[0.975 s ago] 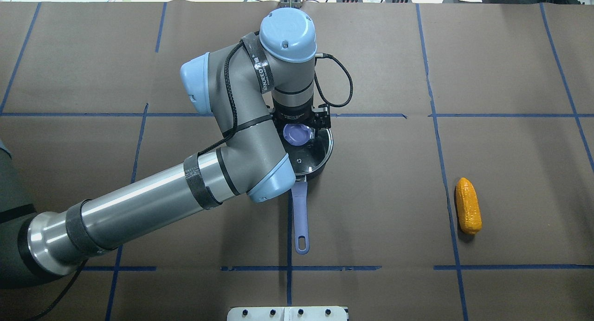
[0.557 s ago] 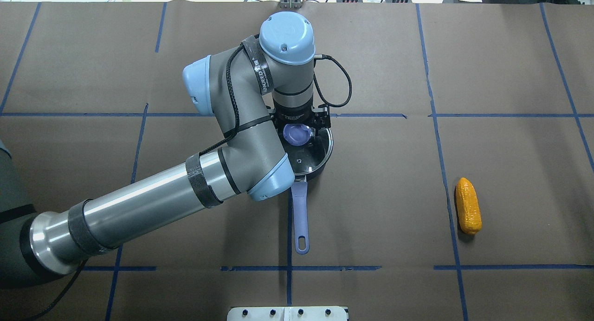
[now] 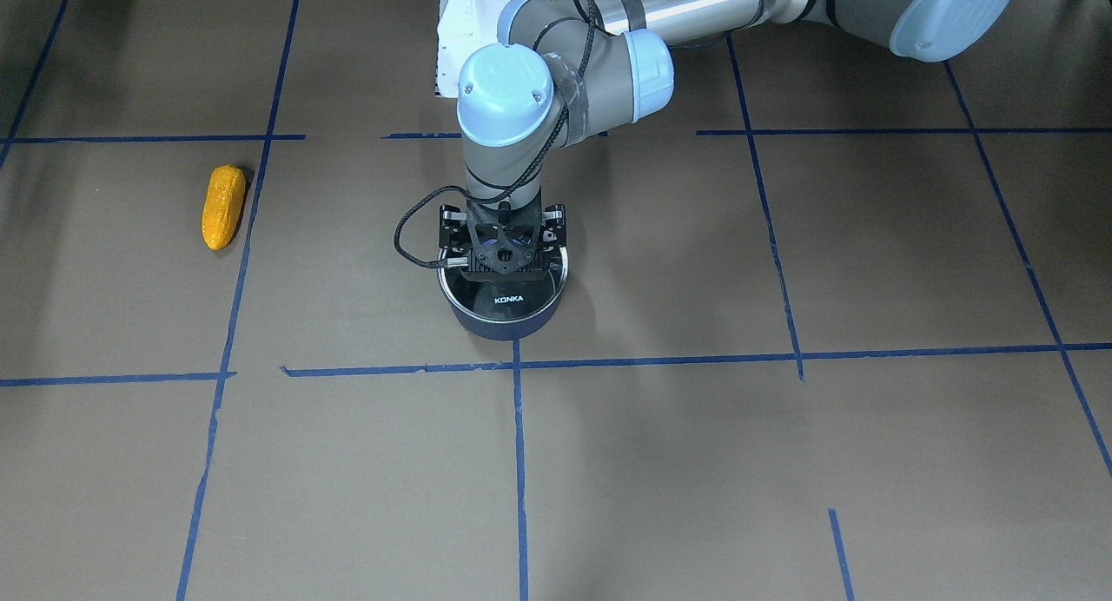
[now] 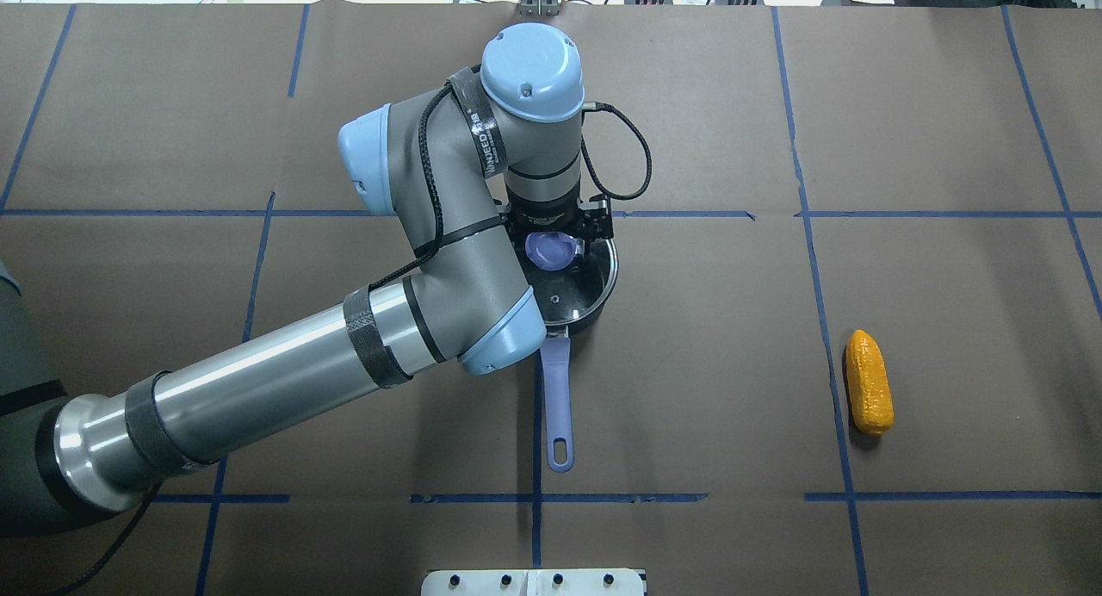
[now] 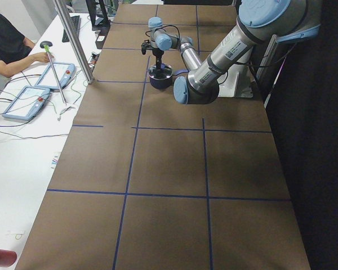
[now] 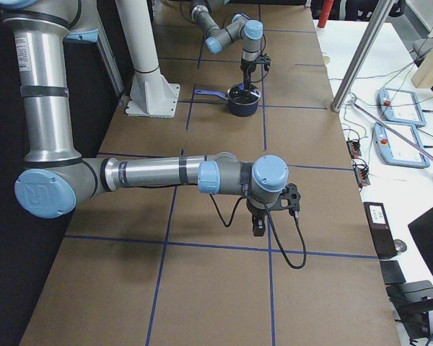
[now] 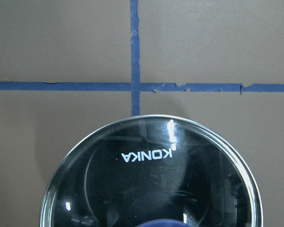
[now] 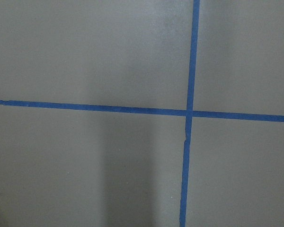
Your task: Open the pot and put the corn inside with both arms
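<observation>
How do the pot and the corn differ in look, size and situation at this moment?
The pot is dark, round, with a long lavender handle; the corn is orange-yellow and tapered. The pot is clearly bigger than the corn. The pot stands under the left gripper, its lid on; the corn lies far aside with no gripper near it. Both rest on the brown table.

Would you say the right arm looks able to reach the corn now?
Probably yes. The corn lies alone on bare table on the robot's right, and the left gripper is over at the pot, well clear. How near the right gripper hangs, I cannot tell.
</observation>
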Controlling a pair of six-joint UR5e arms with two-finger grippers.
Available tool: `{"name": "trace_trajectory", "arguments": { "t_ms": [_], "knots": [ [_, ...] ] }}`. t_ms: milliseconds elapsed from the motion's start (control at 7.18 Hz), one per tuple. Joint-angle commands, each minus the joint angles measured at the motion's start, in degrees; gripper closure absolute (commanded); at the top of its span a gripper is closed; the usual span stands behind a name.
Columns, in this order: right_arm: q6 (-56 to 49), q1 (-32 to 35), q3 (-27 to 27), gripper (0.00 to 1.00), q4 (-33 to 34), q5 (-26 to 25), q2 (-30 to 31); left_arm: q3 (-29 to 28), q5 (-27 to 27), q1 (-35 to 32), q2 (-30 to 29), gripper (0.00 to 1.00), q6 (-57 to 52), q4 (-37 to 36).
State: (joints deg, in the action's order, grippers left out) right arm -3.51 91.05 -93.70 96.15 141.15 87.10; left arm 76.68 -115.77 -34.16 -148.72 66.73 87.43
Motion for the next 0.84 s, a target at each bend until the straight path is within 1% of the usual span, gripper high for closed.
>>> {"name": "trace_trajectory", "arguments": {
  "t_ms": [0, 278, 418, 557, 696],
  "knots": [
    [0.0, 0.0, 0.0, 0.0, 0.0, 0.0, 0.0, 0.1, -0.1, 0.4, 0.4, 0.0, 0.6, -0.1],
    [0.0, 0.0, 0.0, 0.0, 0.0, 0.0, 0.0, 1.1, -0.3, 0.9, 0.4, 0.02, 2.1, -0.3],
    [0.0, 0.0, 0.0, 0.0, 0.0, 0.0, 0.0, 1.7, -0.3, 0.9, 0.4, 0.09, 2.3, -0.5],
    [0.0, 0.0, 0.1, 0.0, 0.0, 0.0, 0.0, 1.9, -0.3, 0.9, 0.4, 0.23, 3.2, -0.5],
    [0.0, 0.0, 0.1, 0.0, 0.0, 0.0, 0.0, 2.0, -0.3, 0.9, 0.4, 0.27, 3.3, -0.5]
  ]
}}
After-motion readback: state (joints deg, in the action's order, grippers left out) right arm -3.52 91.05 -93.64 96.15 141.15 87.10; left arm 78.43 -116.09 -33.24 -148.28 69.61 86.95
